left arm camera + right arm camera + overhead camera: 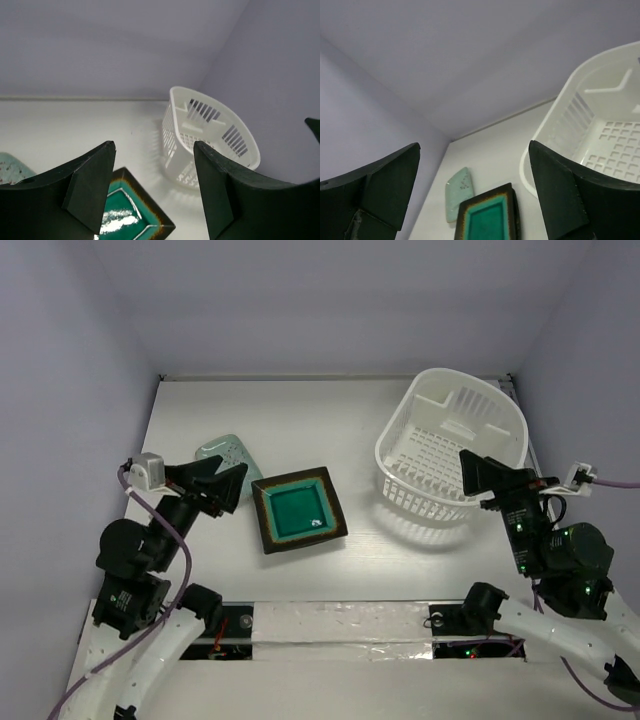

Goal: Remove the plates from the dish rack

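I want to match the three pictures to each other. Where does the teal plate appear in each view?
Top external: teal plate near the picture's centre, left of the rack.
Left wrist: teal plate at the bottom edge, left of centre, partly cut off.
Right wrist: teal plate at the bottom, about centre.
Shared landmark: the white rack, right of the plate in all three views.

The white dish rack (425,502) at the far right is smooth moulded plastic with a slight sheen. The teal-centred plate (298,510) in the middle has a glossy glaze that catches bright glints, and its brown rim looks duller. The pale mint plate (225,453) to its left looks smooth and less reflective. The table (300,420) is white with a satin finish, and a crinkled silvery tape strip (340,620) runs along its near edge. The fingers of the left gripper (154,146) and right gripper (473,146) are matt black plastic.
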Robot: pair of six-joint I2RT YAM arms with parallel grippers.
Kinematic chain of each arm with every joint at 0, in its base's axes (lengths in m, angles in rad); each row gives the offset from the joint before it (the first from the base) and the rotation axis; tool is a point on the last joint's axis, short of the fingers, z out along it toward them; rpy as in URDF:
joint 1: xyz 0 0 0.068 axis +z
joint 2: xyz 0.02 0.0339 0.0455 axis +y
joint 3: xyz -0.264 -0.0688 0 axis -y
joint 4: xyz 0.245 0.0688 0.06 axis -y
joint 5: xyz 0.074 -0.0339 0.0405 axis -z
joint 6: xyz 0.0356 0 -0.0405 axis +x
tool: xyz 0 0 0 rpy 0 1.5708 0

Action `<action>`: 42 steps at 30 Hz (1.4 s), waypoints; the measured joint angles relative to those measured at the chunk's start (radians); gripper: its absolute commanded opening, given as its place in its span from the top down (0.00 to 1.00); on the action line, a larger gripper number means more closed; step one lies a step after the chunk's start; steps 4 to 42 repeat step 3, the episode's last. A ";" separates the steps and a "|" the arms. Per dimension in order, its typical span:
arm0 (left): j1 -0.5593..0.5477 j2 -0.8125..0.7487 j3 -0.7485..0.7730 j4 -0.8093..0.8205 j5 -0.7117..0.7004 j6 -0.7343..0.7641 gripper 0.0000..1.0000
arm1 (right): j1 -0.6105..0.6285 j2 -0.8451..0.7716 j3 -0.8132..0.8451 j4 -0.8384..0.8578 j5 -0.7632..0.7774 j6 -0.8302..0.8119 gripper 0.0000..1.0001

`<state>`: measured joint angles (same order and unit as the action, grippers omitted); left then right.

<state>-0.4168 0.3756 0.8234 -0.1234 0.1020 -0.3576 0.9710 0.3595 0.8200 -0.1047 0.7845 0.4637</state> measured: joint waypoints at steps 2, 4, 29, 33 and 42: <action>0.000 0.000 0.002 0.035 -0.001 -0.003 0.35 | 0.000 -0.005 -0.013 -0.007 0.014 -0.010 0.06; 0.000 0.001 0.001 0.041 0.001 -0.005 0.31 | 0.000 -0.006 -0.018 -0.010 0.021 -0.017 0.06; 0.000 0.001 0.001 0.041 0.001 -0.005 0.31 | 0.000 -0.006 -0.018 -0.010 0.021 -0.017 0.06; 0.000 0.001 0.001 0.041 0.001 -0.005 0.31 | 0.000 -0.006 -0.018 -0.010 0.021 -0.017 0.06; 0.000 0.001 0.001 0.041 0.001 -0.005 0.31 | 0.000 -0.006 -0.018 -0.010 0.021 -0.017 0.06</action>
